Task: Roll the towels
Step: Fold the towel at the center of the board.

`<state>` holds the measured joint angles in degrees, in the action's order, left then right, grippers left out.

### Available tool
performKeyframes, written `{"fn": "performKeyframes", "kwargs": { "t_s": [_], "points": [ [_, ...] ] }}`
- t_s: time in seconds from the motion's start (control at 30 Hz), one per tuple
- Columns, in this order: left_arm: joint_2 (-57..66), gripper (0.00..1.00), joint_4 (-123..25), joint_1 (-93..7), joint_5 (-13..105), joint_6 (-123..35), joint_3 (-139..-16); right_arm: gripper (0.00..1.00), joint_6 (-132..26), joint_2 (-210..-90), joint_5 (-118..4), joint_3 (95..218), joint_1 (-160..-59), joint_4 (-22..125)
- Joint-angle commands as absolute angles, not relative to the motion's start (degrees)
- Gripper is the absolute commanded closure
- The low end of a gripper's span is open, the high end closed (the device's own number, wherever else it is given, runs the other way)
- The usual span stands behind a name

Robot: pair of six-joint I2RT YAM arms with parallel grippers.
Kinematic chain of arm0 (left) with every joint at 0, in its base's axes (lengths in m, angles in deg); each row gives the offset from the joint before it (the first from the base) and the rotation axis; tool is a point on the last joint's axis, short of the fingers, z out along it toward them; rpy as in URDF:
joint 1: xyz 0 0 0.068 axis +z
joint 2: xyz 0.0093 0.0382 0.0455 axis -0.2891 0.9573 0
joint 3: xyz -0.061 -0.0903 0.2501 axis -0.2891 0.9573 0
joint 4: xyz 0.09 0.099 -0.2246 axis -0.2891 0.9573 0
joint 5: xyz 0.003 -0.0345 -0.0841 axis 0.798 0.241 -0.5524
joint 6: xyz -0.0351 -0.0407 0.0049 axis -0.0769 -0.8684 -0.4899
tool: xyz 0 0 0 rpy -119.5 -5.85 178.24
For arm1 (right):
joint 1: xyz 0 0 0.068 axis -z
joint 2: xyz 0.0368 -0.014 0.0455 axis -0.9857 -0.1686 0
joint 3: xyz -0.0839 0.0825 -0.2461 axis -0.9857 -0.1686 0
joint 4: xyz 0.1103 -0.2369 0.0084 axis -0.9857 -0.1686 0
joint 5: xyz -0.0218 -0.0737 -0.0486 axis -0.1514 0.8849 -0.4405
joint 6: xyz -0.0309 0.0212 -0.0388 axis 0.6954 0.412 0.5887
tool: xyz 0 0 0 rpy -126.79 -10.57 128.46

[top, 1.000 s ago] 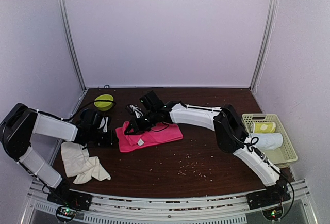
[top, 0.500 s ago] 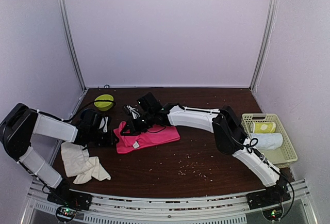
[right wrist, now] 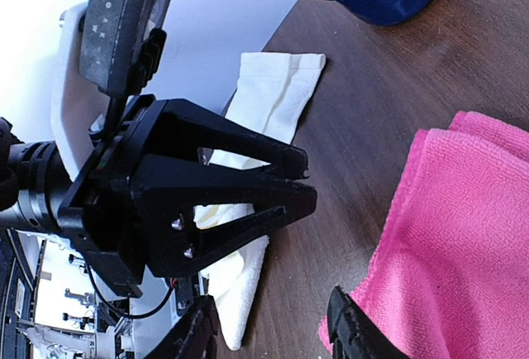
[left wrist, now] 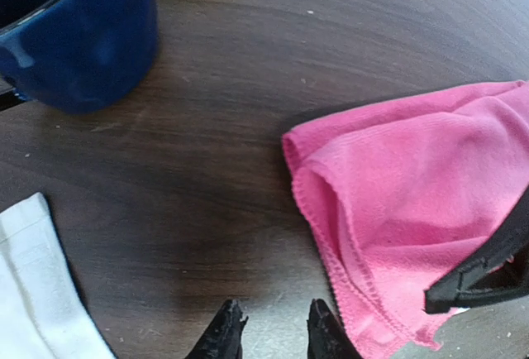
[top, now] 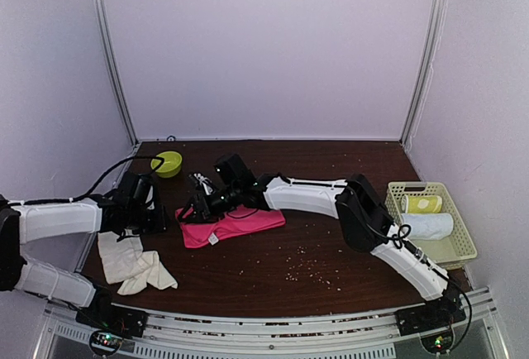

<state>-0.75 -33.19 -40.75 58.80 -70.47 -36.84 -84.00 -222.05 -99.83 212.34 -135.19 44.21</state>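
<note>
The right hand [right wrist: 269, 330] is held open (nothing gripped) beside the pink towel [right wrist: 446, 235], lower right; the left hand [left wrist: 273, 334] is barely parted, empty.

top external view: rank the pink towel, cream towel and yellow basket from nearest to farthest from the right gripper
1. Pink towel: mid-table, with its left end right at the right gripper.
2. Cream towel: near left of the table, toward the arm bases.
3. Yellow basket: far right edge of the table, clearly the farthest.
</note>
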Motion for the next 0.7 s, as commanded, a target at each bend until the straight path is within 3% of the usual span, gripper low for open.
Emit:
{"fn": "performKeyframes", "kwargs": {
  "t_s": [0.0,0.23,0.43,0.67],
  "points": [
    [0.07,0.71,-29.12,-40.89,61.53,-70.42,-39.50,0.53,-84.18,-218.41,-102.45,208.73,-133.57,46.39],
    [1.52,0.67,-32.51,-40.88,54.78,-71.53,-40.26,0.55,-77.03,-206.39,-102.61,197.77,-128.28,42.79],
    [1.36,0.65,-37.44,-40.44,50.32,-75.09,-39.94,0.60,-52.72,-201.13,-87.34,192.37,-123.27,25.45],
    [6.79,0.63,-39.61,-39.93,50.19,-77.64,-40.97,0.66,-44.34,-196.94,-79.29,179.89,-121.32,28.94]
  ]
}}
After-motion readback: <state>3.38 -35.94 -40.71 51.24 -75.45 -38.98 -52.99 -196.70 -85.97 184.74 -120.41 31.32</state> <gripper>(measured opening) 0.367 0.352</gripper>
